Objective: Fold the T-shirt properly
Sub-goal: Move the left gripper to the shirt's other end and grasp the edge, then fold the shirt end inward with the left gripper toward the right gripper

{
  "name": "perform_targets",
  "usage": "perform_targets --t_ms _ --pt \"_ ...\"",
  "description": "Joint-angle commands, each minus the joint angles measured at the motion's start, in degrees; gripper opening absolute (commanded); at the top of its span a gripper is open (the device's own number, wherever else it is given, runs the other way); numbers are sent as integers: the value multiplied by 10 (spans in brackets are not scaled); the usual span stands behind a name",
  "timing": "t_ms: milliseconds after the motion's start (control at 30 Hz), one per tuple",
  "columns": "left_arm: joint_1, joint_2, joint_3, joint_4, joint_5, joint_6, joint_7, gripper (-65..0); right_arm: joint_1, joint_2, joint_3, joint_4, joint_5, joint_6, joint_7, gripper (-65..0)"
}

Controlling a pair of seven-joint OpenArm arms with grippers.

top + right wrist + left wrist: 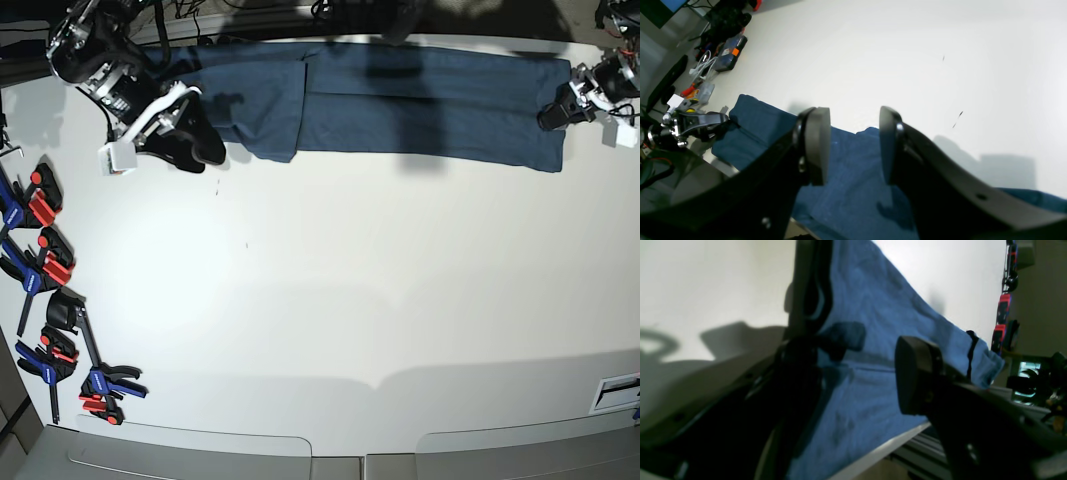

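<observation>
- The large, plain dark navy-blue cotton T-shirt (400,95) lies as a long band along the far edge of the white tabletop (330,290), its long axis running from my one arm across to the other; it looks already doubled lengthwise, with a flap overlapping at one end.
- My left fingers (870,373) are spread wide and grip nothing. They sit at the shirt's end on the base view's right (558,108), with blue cloth showing in the gap between the pads, right at the tabletop's edge.
- My right fingers (853,146) are parted, with nothing between them. They hover just off the opposite end of the band (190,140), the cloth lying beyond and below the pads.
- Judgement: each arm has its own short end close by, so the next fold would bring one end along the long axis toward the other; my left is the closer to a grasp.
- Red-and-blue clamps (45,260) lie well apart, along the tabletop's side.
</observation>
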Motion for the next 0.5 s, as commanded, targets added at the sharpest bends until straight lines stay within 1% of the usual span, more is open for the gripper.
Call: perform_targets --t_ms 0,100,133,167,233,333,467 --pt "0 -6 6 7 20 -3 -6 -277 2 5 2 11 15 3 14 -423" --pt "0 -5 33 7 43 -3 -30 -281 2 5 2 11 15 3 14 -423" --pt "0 -5 38 7 43 -3 -31 -291 2 5 2 11 15 3 14 -423" --pt "0 -5 42 7 42 -3 -31 -317 2 5 2 11 15 3 14 -423" --pt "0 -5 43 7 42 -3 -31 -399 2 5 2 11 11 3 14 -423" --pt "0 -7 42 7 42 -3 -21 -541 2 5 2 11 -13 3 21 -423" --pt "0 -9 42 7 40 -3 -21 -649 2 5 2 10 -47 3 41 -423"
